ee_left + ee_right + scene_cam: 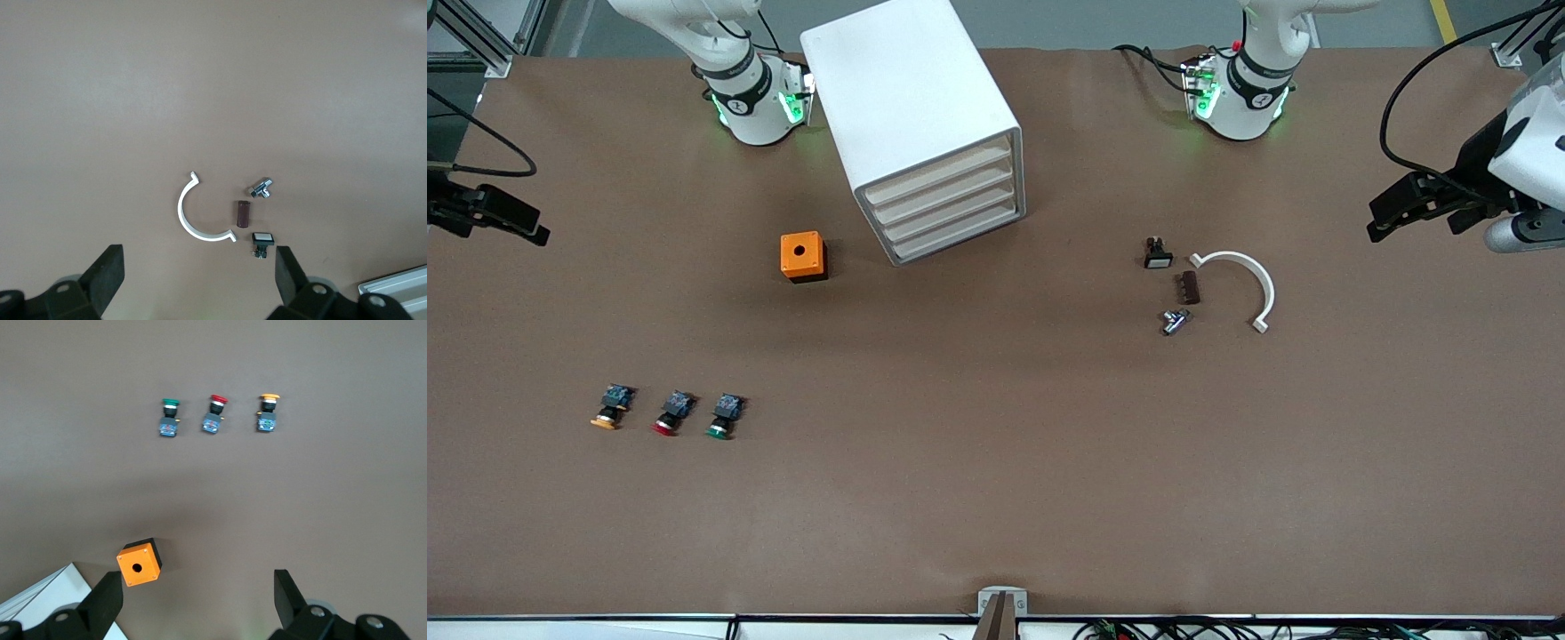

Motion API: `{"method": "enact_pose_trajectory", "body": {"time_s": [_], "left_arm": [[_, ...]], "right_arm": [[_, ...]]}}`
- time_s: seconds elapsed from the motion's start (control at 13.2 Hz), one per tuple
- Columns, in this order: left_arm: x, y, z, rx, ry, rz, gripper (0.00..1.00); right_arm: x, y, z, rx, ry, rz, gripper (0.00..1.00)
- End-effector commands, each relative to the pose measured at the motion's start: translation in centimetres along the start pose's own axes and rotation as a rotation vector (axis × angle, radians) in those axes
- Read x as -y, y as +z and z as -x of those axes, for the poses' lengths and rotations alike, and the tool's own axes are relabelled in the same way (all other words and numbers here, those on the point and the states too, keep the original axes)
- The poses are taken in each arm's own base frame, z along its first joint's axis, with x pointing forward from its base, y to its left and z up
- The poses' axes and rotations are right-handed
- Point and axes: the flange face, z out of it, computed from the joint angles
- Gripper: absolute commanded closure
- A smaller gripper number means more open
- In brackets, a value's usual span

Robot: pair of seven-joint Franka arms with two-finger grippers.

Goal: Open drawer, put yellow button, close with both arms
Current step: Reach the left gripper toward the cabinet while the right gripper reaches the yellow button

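The white cabinet (911, 98) stands between the arm bases, and its uppermost drawer (940, 172) is shut like the three below it. The yellow button (608, 411) lies on the table toward the right arm's end, beside the red one (669, 415) and the green one (724, 418). It also shows in the right wrist view (269, 412). My right gripper (541, 236) hangs open and empty over the right arm's end of the table (197, 600). My left gripper (1375, 233) hangs open and empty over the left arm's end (199, 280).
An orange box (803, 256) with a round hole sits beside the cabinet. Toward the left arm's end lie a white curved bracket (1240, 283), a brown block (1190, 287), a metal fitting (1174, 321) and a white-capped black switch (1158, 253).
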Motion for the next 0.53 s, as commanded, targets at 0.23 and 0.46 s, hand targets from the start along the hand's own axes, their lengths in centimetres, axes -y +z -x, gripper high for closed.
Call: {"method": "enact_pose_trajectory", "body": {"time_s": [0.23,0.46], "left_arm": [[-5.0,5.7,0.2,0.178,-0.061,-0.062,0.00],[-6.7,8.2,-0.2,0.236,0.029,-0.062,0.00]], "right_arm": [[-6.5,6.9,-4.9,0.043,0.099,0.007,0.00],[-10.6,12.2,-7.4,0.076,0.070,0.034,0.00]]}}
